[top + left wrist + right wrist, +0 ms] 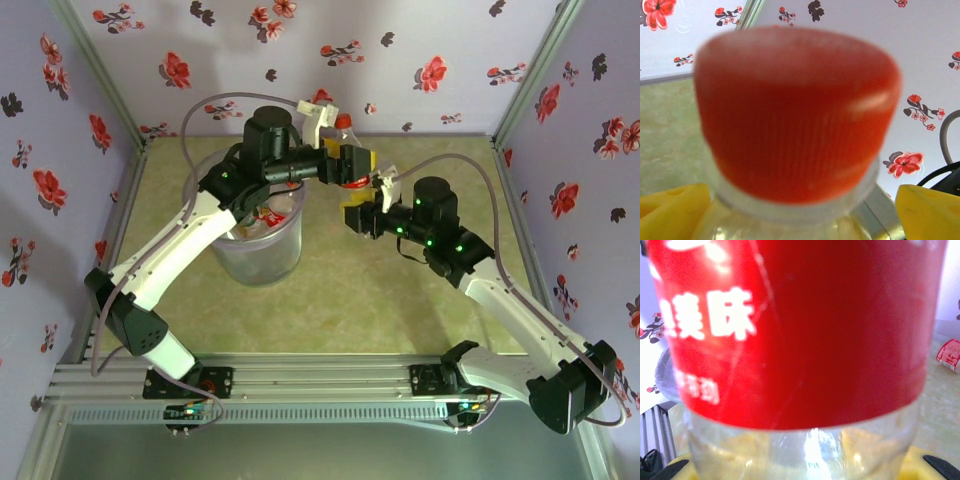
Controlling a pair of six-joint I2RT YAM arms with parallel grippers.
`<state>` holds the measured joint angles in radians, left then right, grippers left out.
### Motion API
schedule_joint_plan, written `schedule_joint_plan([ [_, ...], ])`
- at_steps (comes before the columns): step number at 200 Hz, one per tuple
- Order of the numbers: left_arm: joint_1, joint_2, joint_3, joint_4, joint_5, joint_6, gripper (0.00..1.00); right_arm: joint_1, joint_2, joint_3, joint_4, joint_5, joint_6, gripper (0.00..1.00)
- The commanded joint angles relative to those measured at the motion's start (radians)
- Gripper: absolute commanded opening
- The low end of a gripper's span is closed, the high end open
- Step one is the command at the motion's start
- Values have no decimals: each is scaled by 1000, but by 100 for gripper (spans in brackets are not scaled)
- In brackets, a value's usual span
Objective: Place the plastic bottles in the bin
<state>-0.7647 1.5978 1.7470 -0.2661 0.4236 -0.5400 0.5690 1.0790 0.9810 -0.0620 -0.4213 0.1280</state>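
One plastic bottle (354,180) with a red cap (797,115) and a red label (800,325) hangs in the air just right of the bin (262,262). My left gripper (348,156) reaches over the bin and is closing on the bottle's shoulder below the cap, its yellow fingers (670,210) on either side. Under it, my right gripper (357,208) is shut on the bottle's clear base (805,450). The bin is a pale translucent bucket with red-labelled bottles (270,215) inside, partly hidden by the left arm.
Another red-labelled bottle (950,355) lies on the green table at the right of the right wrist view. Flowered walls and metal corner posts (525,90) close in the table. Open tabletop (350,300) lies in front of the bin.
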Motion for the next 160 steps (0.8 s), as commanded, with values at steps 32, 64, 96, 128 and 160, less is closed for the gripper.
schedule_joint_plan([
  [32, -10, -5, 14, 11, 21, 19, 74, 6, -15, 22, 84, 25, 4, 33],
  [64, -11, -4, 16, 25, 21, 17, 56, 6, -16, 21, 80, 28, 4, 41],
  [96, -7, -7, 17, 56, 19, 8, 49, 6, -16, 28, 71, 36, -1, 66],
  [128, 22, -11, 32, 78, 11, 0, 49, 5, -49, 40, 12, 105, -35, 90],
  [160, 89, -39, 52, 100, -15, -7, 47, -24, -127, 48, -59, 181, -26, 92],
])
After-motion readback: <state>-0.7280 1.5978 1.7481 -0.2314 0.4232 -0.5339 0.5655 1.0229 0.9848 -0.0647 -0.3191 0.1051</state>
